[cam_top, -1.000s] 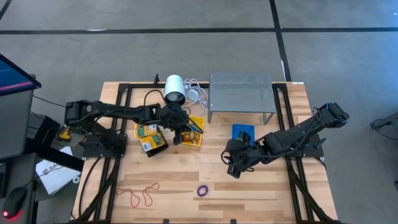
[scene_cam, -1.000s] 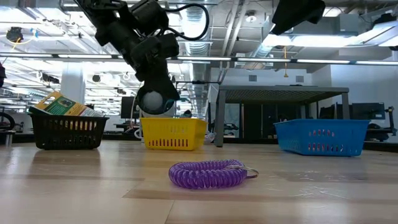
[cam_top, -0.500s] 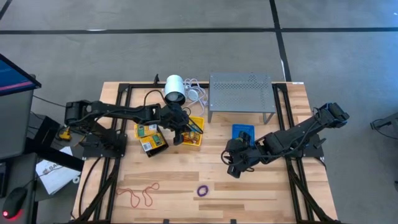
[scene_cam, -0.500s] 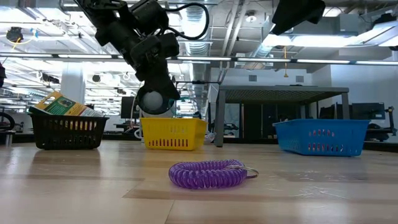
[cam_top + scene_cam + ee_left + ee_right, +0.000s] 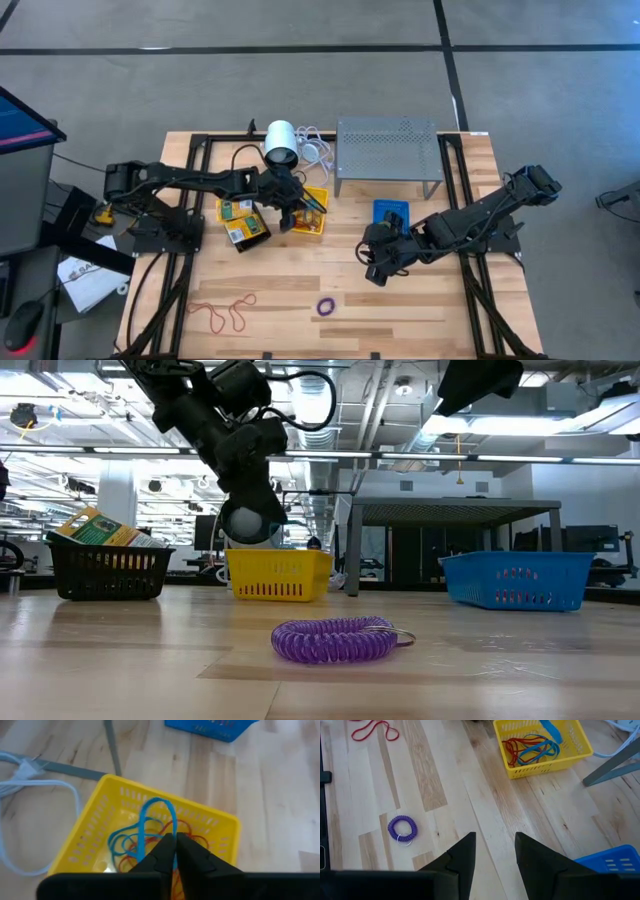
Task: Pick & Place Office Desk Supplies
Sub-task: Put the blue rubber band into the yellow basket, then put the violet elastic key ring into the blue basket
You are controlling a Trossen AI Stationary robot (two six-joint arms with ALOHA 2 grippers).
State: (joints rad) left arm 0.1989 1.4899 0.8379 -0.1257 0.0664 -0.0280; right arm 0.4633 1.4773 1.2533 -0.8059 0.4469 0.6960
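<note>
My left gripper hovers over the yellow bin, shut on a blue rubber band. More red and blue bands lie inside that bin. My right gripper is open above bare table, touching nothing, with a purple coil band lying flat on the wood near it. The same coil band shows in the low view. Red bands lie on the table near the near-left corner. A black bin holds yellow-and-green packets. A blue bin stands right of centre. My left gripper pinches one stretch of the blue rubber band between its two shut fingertips, coming from above over the yellow bin. The rest of the loop runs down slack into the bin onto the bands lying there.
A white cylinder with a white cable lies at the far edge, next to the grey perforated stand. Open wood stretches along the near half of the table between the red bands and the coil band.
</note>
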